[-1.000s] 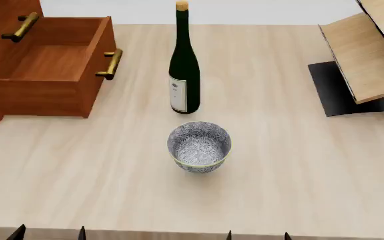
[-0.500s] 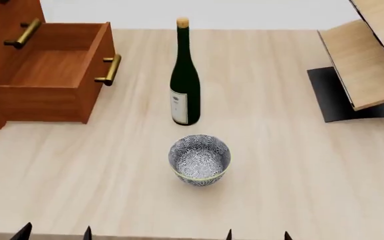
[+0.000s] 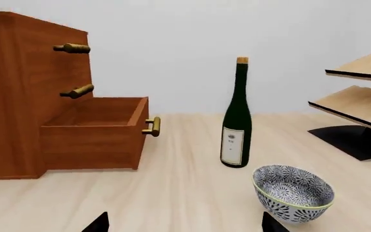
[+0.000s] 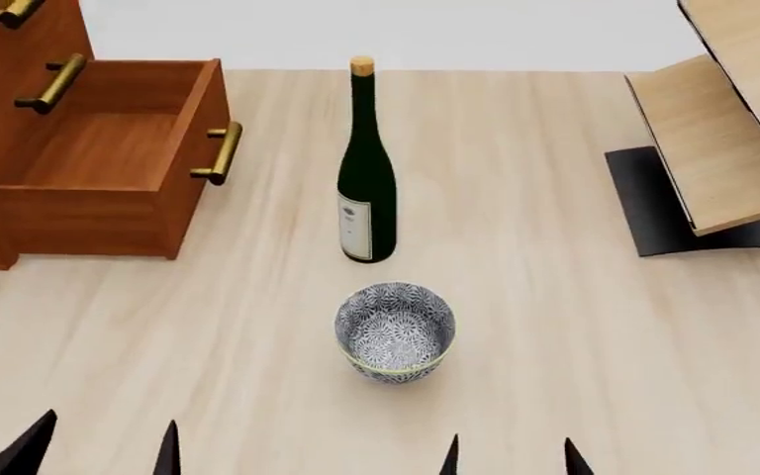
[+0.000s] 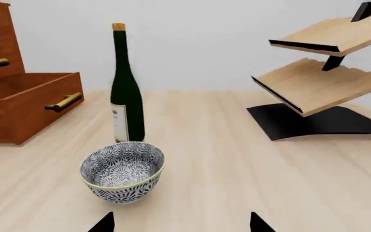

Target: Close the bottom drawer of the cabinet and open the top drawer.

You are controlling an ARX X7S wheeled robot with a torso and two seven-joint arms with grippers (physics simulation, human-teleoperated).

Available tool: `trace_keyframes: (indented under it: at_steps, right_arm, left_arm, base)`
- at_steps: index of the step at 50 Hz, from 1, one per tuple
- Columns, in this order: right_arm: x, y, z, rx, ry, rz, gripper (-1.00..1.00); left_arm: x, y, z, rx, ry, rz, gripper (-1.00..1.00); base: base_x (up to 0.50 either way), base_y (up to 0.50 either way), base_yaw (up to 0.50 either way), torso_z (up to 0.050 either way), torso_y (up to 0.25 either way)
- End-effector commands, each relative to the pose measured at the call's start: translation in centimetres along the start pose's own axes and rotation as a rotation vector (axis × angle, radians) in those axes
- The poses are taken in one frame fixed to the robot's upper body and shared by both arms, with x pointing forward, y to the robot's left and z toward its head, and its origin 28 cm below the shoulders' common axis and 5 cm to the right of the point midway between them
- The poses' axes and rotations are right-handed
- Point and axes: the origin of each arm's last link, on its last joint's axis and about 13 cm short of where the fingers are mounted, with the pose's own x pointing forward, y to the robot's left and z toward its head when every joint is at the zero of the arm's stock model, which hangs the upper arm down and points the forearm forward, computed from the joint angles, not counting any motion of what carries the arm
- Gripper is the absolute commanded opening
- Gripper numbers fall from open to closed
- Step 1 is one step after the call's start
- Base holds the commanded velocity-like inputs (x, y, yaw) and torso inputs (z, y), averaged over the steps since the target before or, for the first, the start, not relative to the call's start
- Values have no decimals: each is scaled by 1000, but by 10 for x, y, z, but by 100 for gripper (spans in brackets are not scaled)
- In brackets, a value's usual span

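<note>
Reddish-brown wooden bottom drawer (image 4: 103, 168) pulled fully out of cabinet (image 3: 18, 92) at far left of pale surface (image 4: 552, 327); top drawer (image 3: 69, 48) shut. Left gripper (image 4: 96, 450), right gripper (image 4: 510, 460) jaws spread, holding nothing, probably staged for approach.

Bottle (image 4: 365, 178) behind bowl (image 4: 395, 331).

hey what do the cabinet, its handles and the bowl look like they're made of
Cabinet: reddish-brown wood, visible grain, satin finish. Handles: apparently brass, a dull golden metallic look. Bowl: probably glazed ceramic, with a blue-and-white pattern and a pale rim.
</note>
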Motion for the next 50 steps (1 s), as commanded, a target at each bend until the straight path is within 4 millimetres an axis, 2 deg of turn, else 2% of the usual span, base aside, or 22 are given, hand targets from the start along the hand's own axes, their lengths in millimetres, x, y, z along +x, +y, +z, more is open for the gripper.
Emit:
trace_keyframes:
  at_steps: [1,8,11,16,20,21,24,32,50]
  right_arm:
    - [1,-1,7,-12,-2,-1,100]
    - [8,-3,21,-24,-20,-5,100]
    - [12,-3,31,-31,-32,-5,100]
    - [20,-6,50,-27,-47,-4,100]
    - [25,-8,62,-36,-56,-9,100]
    - [25,-8,62,-36,-56,-9,100]
    - [30,-12,71,-49,-67,-22,100]
    - [38,-16,93,-58,-104,-23,100]
    - [47,-26,137,-76,-189,-39,100]
  left_arm:
    - [3,1,10,37,-53,-4,100]
    - [11,4,25,37,-70,-26,100]
    - [21,5,39,88,-118,-32,100]
    - [35,9,69,72,-213,-52,100]
    - [41,13,91,91,-278,-56,100]
    - [41,13,91,91,-278,-56,100]
    - [47,16,112,93,-342,-44,100]
    - [53,20,148,76,-410,-49,100]
    - [59,26,204,122,-575,-69,100]
  base:
    - [0,0,0,50,0]
    - [0,0,0,50,0]
    - [0,0,0,45,0]
    - [0,0,0,0,0]
    - [0,0,0,0,0]
    - [0,0,0,0,0]
    - [0,0,0,0,0]
    - [0,0,0,0,0]
    - [0,0,0,0,0]
